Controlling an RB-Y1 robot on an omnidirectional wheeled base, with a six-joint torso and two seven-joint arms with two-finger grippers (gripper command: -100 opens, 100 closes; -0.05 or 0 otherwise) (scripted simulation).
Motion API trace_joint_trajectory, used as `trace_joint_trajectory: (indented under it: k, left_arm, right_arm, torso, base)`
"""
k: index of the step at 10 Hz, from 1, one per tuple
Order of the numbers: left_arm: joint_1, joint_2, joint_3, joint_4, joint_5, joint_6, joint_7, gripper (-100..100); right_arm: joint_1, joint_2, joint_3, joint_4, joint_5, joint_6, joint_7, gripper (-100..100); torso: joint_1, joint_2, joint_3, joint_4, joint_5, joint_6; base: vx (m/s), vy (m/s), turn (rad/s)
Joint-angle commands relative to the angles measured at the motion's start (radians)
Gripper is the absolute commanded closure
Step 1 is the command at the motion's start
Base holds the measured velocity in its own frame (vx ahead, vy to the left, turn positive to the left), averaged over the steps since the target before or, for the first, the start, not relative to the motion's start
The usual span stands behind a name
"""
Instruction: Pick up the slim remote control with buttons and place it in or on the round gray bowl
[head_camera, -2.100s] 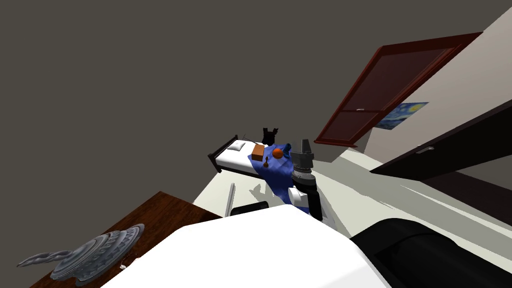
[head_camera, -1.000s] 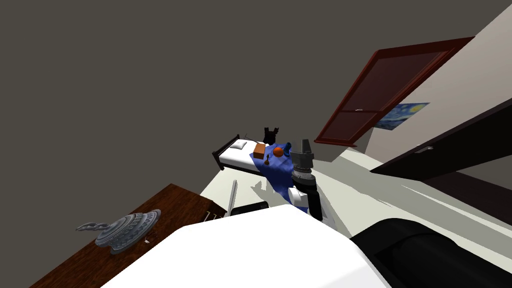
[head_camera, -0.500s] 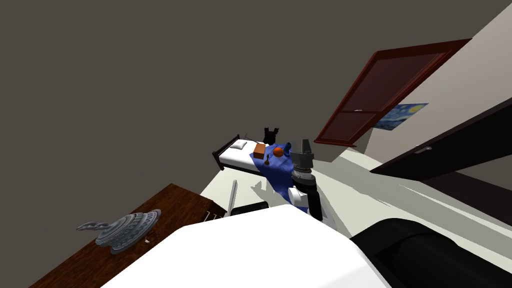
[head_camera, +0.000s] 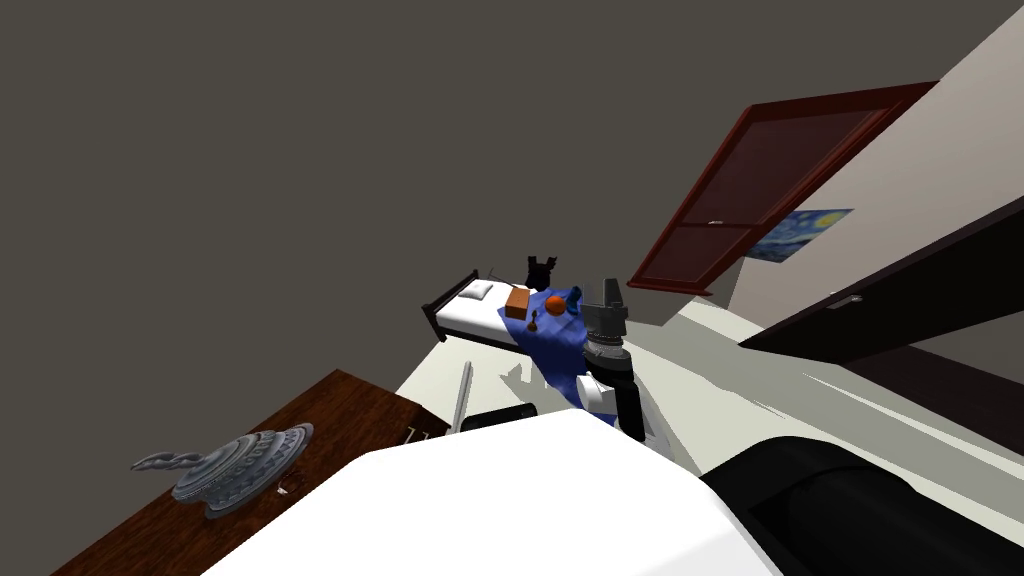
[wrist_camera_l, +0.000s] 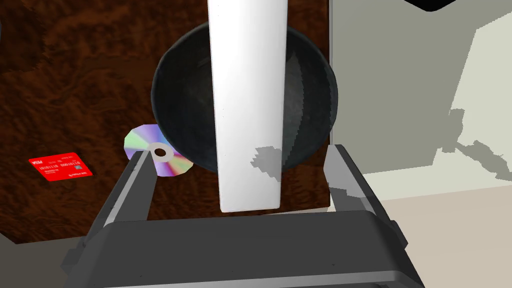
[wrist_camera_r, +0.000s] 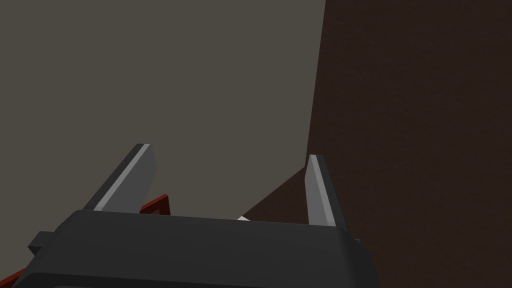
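Observation:
A long plain white slab, the remote, lies lengthwise over a round dark grey bowl, its near end close to my left gripper's body. No buttons show on it. My left gripper is open; both fingers stand clear of the remote's sides. The bowl sits on a dark wood table, right at its edge. Whether the remote rests on the bowl's rim I cannot tell. My right gripper is open and holds nothing; it points upward in front of my chest.
A shiny disc lies against the bowl and a red card farther off on the table. A grey ornate ornament stands on the same table. Pale floor runs past the table's edge. A bed stands beyond.
My head camera has shifted a little: the table and grey ornament now sit slightly lower and further left than half a second ago. The right arm keeps its pose.

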Motion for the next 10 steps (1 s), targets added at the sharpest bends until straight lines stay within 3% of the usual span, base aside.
trace_joint_trajectory:
  k: [1,4,5,6,10]
  left_arm:
    - [0.013,0.011,0.016,-0.021,0.005,0.03,-0.002,-100]
    - [0.038,0.046,0.053,-0.065,0.015,0.098,-0.008,-100]
    - [0.029,0.047,0.045,-0.042,0.013,0.08,-0.01,-100]
    - [0.03,0.048,0.046,-0.043,0.013,0.083,-0.012,0]
    - [0.03,0.048,0.046,-0.043,0.013,0.083,-0.012,0]
  right_arm:
    - [0.0,0.0,0.0,0.0,0.0,0.0,0.0,0]
    - [0.0,0.0,0.0,0.0,0.0,0.0,0.0,0]
    - [0.0,0.0,0.0,0.0,0.0,0.0,0.0,0]
    - [0.0,0.0,0.0,0.0,0.0,0.0,0.0,0]
    - [0.0,0.0,0.0,0.0,0.0,0.0,0.0,0]
  torso:
    - [0.0,0.0,0.0,0.0,0.0,0.0]
    - [-0.001,-0.001,-0.001,0.0,0.0,0.0]
    - [-0.001,0.0,0.0,0.0,0.0,0.0]
    - [0.001,0.001,0.0,0.0,0.0,0.0]
    - [0.004,0.002,0.001,0.0,0.001,0.0]
  base:
    - [0.039,-0.042,-0.003]
    - [0.043,-0.057,-0.002]
    - [0.014,-0.023,0.004]
    - [0.0,0.0,0.0]
    - [0.0,0.0,0.0]
